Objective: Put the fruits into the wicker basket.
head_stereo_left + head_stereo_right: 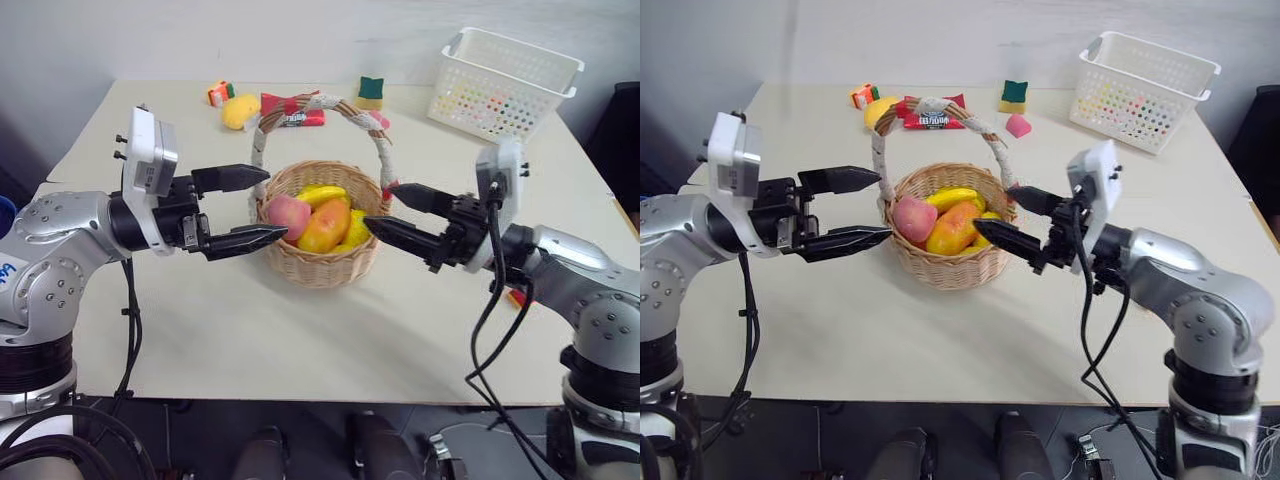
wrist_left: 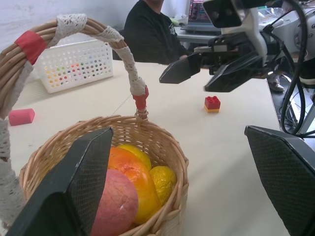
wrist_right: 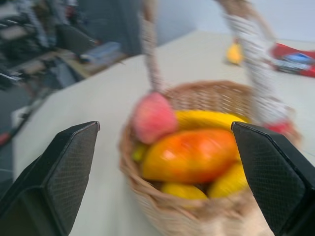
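Observation:
The wicker basket (image 1: 322, 268) stands mid-table, its tall cloth-wrapped handle (image 1: 262, 130) arching over it. Inside lie a pink peach (image 1: 289, 216), an orange-red mango (image 1: 325, 226), a yellow banana (image 1: 322, 193) and yellow lemon-like pieces (image 1: 357, 231). Another yellow fruit (image 1: 240, 110) lies on the table at the back left. My left gripper (image 1: 276, 205) hovers open at the basket's left rim, holding nothing. At the right rim my right gripper (image 1: 376, 207) is open and empty too, pointing at the fruits (image 3: 189, 155).
A white perforated plastic basket (image 1: 505, 80) sits at the back right. Behind the wicker basket lie a red snack packet (image 1: 295, 112), a green-and-yellow block (image 1: 372, 92) and a pink piece (image 1: 1018, 125). A small red cube (image 2: 212, 103) sits right of the basket. A person in dark clothes (image 2: 150, 34) sits beyond the table.

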